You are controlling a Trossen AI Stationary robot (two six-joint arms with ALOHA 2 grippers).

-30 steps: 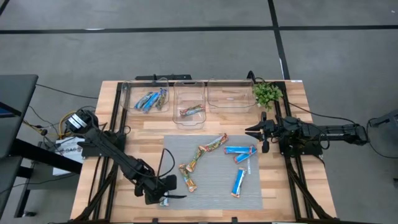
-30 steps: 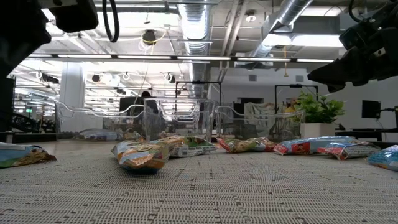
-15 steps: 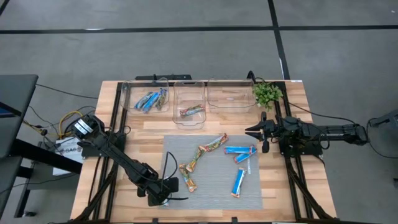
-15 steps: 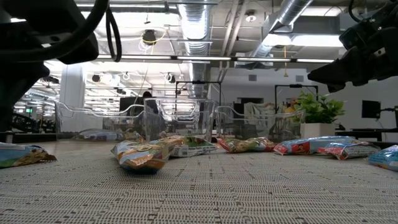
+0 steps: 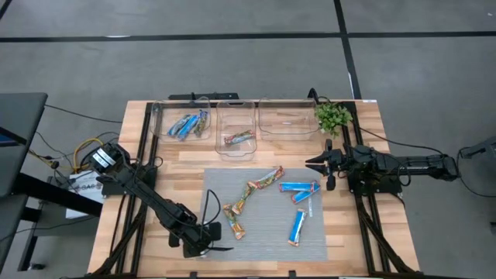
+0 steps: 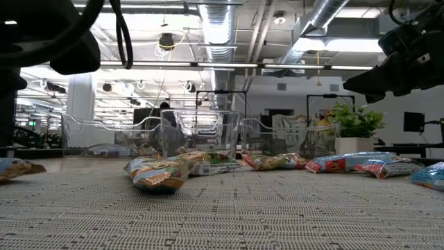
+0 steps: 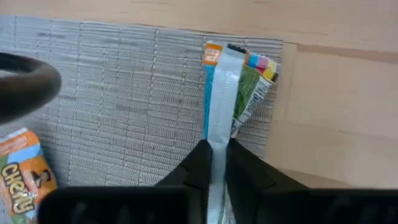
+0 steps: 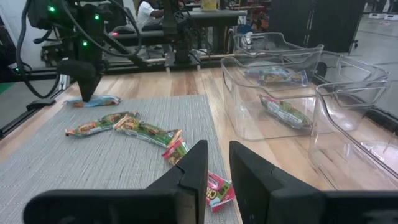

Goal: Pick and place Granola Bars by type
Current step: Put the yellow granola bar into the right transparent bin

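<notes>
Several granola bars lie on the grey mat (image 5: 263,244): multicoloured ones (image 5: 263,180) (image 5: 242,198) (image 5: 232,226) and blue ones with red ends (image 5: 298,187) (image 5: 297,227). My left gripper (image 5: 204,249) stands over the mat's near left corner, shut on a multicoloured bar (image 7: 239,93), which also shows at the low view's left edge (image 6: 15,169). My right gripper (image 5: 319,164) hovers by the mat's far right side, fingers slightly apart, holding nothing (image 8: 217,171). The left bin (image 5: 164,124) holds blue bars. One multicoloured bar lies in the middle bin (image 5: 223,128). My left gripper pinches a raised white-and-blue lengthwise strip of the bar's wrapper (image 7: 216,138) between its two fingers (image 7: 200,163), toward one end of the bar. The fingers come from above, pointing down. The bar lies on the mat's corner, its green side folded out beside the strip.
Three clear bins stand in a row along the far edge, the right one (image 5: 287,120) beside a small potted plant (image 5: 333,116). Bare wood lies left of the mat (image 5: 167,186) and along the near edge. Black frame rails run down both table sides.
My left gripper has settled a little lower at the mat's near left corner and shut on the multicoloured bar. In the low view the bar's visible end has drawn in toward the picture's left edge.
</notes>
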